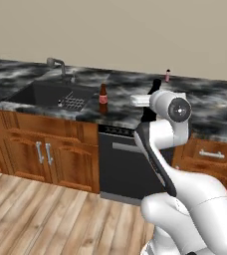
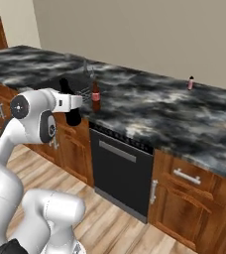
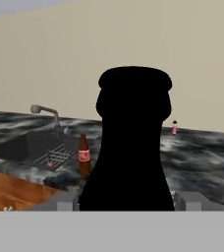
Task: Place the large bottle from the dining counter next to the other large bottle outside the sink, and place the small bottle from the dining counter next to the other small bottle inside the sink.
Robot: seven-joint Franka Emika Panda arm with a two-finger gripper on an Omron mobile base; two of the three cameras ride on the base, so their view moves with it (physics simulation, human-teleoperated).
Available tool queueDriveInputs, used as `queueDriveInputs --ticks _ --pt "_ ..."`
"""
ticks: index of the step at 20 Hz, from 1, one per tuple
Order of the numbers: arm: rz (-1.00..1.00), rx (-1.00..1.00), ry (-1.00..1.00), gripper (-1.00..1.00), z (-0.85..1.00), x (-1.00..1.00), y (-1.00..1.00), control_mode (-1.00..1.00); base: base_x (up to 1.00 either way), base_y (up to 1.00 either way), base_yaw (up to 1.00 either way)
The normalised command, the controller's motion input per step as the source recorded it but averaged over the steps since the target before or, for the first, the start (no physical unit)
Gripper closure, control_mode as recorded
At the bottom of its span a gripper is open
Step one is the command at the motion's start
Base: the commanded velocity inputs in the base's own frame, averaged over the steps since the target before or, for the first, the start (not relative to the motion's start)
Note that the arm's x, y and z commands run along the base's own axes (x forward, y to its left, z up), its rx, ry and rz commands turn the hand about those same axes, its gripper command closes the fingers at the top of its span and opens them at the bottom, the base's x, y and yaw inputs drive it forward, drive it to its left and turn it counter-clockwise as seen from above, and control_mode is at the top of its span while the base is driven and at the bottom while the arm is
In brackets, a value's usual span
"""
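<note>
You are carrying the black bottle point(image 3: 132, 147), held upright in the gripper point(image 3: 126, 201), whose two fingers are clamped against its lower body on either side. From the hand camera the bottle is a tall dark silhouette, close up, hiding much of the counter behind it.

Use the brown bottle point(image 1: 103, 98) with the red label as your landmark. It stands upright on the marbled counter point(image 2: 149, 106), just to the right of the sink point(image 1: 48, 93), near the counter's front edge. The black bottle point(image 1: 150, 104) hangs to the brown bottle's right, near it but not yet beside it, out over the front edge above the dark dishwasher front point(image 2: 120, 171).

To place it well, carry it level toward the bare counter just right of the brown bottle, leaving a gap so you don't knock it, then lower it straight down before letting go.

A small pink bottle point(image 1: 168, 75) stands well beyond the brown bottle, far back toward the wall point(image 1: 135, 30).
</note>
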Motion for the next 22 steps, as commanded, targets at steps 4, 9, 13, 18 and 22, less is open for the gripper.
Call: queueDriveInputs --ticks 4,9,13,18,22 --pt "0.00 0.00 0.00 1.00 0.00 0.00 0.00 1.00 0.54 -0.28 0.20" --pt "0.00 0.00 0.00 1.00 0.00 0.00 0.00 1.00 0.58 -0.36 0.15" --pt "0.00 0.00 0.00 1.00 0.00 0.00 0.00 1.00 0.45 -0.32 0.12" --pt "0.00 0.00 0.00 1.00 0.00 0.00 0.00 1.00 0.60 -0.09 0.15" --pt "0.00 0.00 0.00 1.00 0.00 0.00 0.00 1.00 0.66 -0.02 0.14"
